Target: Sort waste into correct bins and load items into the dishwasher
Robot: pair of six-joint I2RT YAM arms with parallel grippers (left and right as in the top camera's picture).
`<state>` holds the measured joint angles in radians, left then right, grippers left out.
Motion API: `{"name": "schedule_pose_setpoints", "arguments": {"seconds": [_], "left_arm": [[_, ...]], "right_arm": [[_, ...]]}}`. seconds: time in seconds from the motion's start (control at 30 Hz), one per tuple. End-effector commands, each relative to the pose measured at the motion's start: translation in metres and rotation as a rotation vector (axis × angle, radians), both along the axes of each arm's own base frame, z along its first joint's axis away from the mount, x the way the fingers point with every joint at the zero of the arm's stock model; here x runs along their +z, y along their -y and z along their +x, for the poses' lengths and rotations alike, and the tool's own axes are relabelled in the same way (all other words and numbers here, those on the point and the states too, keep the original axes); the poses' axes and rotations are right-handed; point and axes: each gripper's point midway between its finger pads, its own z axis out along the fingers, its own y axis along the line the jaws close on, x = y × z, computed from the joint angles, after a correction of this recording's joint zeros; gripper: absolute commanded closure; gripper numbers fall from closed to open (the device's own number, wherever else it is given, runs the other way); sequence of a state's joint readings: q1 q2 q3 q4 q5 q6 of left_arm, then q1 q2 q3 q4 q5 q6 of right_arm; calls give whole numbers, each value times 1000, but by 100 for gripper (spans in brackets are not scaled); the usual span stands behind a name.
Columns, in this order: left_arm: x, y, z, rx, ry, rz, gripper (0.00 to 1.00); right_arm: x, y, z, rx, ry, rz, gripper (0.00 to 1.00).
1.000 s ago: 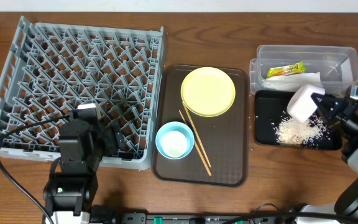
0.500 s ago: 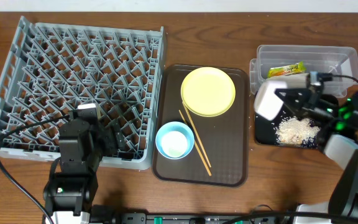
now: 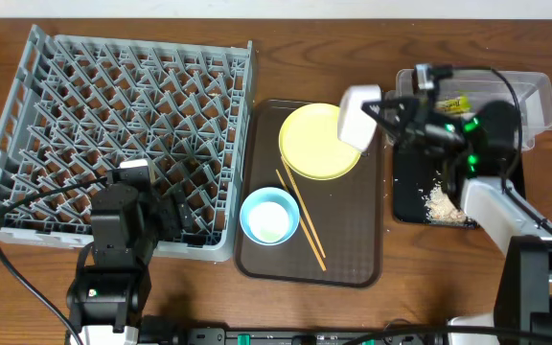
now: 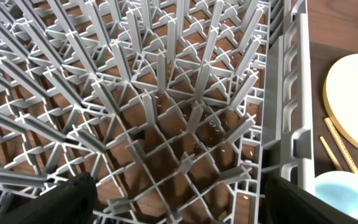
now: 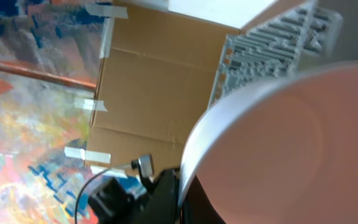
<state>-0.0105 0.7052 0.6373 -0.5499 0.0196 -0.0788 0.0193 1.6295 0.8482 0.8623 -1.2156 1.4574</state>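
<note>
Over tray (image 3: pixel 353 261), right hand (image 3: pixel 377 117) clasping one white bowl (image 3: pixel 356 117), left hand (image 3: pixel 175 218) wide, two chopsticks (image 3: pixel 302 218)

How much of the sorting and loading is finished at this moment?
Done: wrapper in the clear tub, rice on the black tray. In hand: the right fingers hold the white bowl beside the plate. Left: plate, blue bowl and chopsticks on the brown tray; no dishes in the rack yet.
</note>
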Motion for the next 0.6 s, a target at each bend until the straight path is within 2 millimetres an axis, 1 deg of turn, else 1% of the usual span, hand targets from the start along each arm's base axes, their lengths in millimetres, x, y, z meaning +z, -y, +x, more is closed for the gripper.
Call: {"name": "schedule_pose_setpoints", "arguments": {"seconds": [0.0,0.13,0.27,0.33,0.4,0.57], "left_arm": [[11,0,3,8,26,-6,11],[11,0,3,8,26,-6,11],[11,0,3,8,25,-6,11],[11,0,3,8,25,-6,11],[11,0,3,8,25,-6,11],[11,0,3,8,25,-6,11]], "right_arm": [[18,-20,19,-46,104,-49,99],[23,-41,34,-82,139,-150,99],[23,-55,40,-96,174,-290,99],[17,-59,41,-106,187,-397,99],[8,-60,40,-122,202,-543,99],[-17,-53,34,-144,308,-944,99]]}}
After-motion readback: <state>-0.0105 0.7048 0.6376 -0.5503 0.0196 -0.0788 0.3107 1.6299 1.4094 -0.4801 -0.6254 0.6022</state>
